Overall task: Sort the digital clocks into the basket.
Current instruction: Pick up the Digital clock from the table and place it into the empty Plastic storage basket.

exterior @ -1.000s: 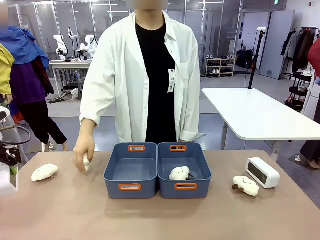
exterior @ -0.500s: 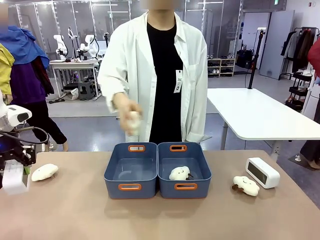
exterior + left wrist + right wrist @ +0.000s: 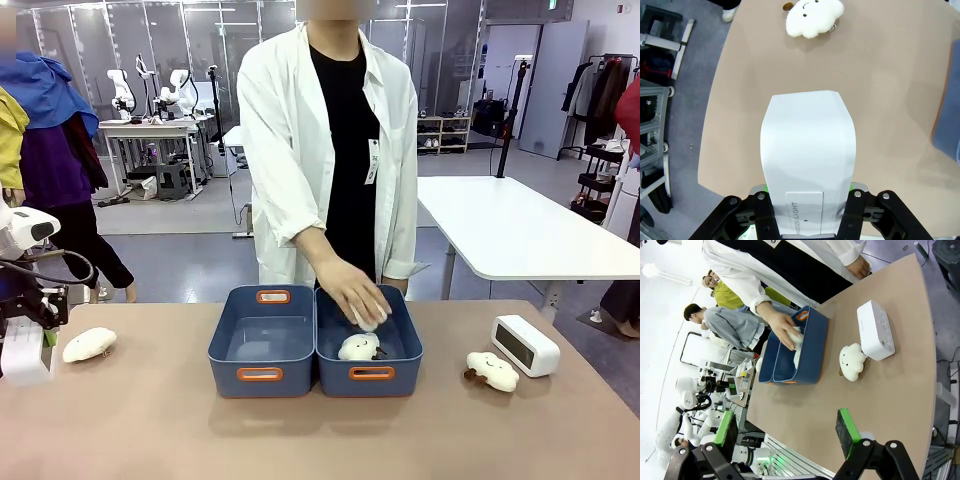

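The left gripper (image 3: 808,196) has its fingers clamped on a white digital clock (image 3: 22,352), holding it clear of the tabletop (image 3: 150,420) at the left edge, probably to carry it to the empty left basket (image 3: 260,374). The person's hand (image 3: 358,292) lowers a plush toy (image 3: 369,320) into the right basket (image 3: 372,373), so plushes seem to belong there. The second clock (image 3: 525,345) sits at right. The right gripper (image 3: 785,435) hangs with its fingers apart.

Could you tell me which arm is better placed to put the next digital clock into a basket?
Left. The left gripper is shut on a digital clock, and the empty left basket is on its side. The right gripper is open and empty; the other clock lies on the table.
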You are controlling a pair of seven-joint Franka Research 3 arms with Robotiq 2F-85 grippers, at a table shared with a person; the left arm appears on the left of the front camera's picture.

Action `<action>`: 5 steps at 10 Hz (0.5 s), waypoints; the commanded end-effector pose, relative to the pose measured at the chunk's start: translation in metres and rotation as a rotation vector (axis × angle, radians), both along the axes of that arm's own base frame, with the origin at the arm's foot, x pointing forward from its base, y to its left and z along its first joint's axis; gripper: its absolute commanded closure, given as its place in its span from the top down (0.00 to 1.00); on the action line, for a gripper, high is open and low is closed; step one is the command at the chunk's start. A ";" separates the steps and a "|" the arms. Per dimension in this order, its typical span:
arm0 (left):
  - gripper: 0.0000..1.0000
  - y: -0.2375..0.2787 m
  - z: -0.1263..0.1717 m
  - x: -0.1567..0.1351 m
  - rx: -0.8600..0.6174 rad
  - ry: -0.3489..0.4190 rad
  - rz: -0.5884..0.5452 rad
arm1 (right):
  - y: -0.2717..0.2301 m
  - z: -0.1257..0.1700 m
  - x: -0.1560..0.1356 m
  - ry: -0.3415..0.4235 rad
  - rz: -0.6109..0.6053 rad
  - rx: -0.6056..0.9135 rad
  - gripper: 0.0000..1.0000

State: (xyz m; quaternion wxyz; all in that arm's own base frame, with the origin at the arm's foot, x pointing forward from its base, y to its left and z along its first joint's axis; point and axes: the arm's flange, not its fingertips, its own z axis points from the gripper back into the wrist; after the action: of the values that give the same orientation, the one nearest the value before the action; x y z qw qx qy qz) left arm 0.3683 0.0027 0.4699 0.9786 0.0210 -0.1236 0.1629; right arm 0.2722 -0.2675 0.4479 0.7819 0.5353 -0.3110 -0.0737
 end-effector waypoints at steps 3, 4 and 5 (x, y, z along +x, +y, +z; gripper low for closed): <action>0.50 0.000 0.000 0.000 0.000 0.000 0.000 | 0.000 0.003 -0.002 -0.023 -0.003 0.005 1.00; 0.50 -0.002 0.027 -0.006 0.125 -0.132 -0.157 | 0.000 0.003 -0.002 -0.023 -0.003 0.005 1.00; 0.50 -0.009 0.053 -0.001 0.171 -0.186 -0.343 | 0.000 0.003 -0.002 -0.023 -0.003 0.005 1.00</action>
State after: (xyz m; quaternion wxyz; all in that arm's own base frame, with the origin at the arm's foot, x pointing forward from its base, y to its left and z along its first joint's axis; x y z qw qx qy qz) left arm 0.3681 -0.0079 0.4987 0.9807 0.0580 -0.1732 0.0705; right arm 0.2722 -0.2675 0.4479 0.7819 0.5353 -0.3109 -0.0737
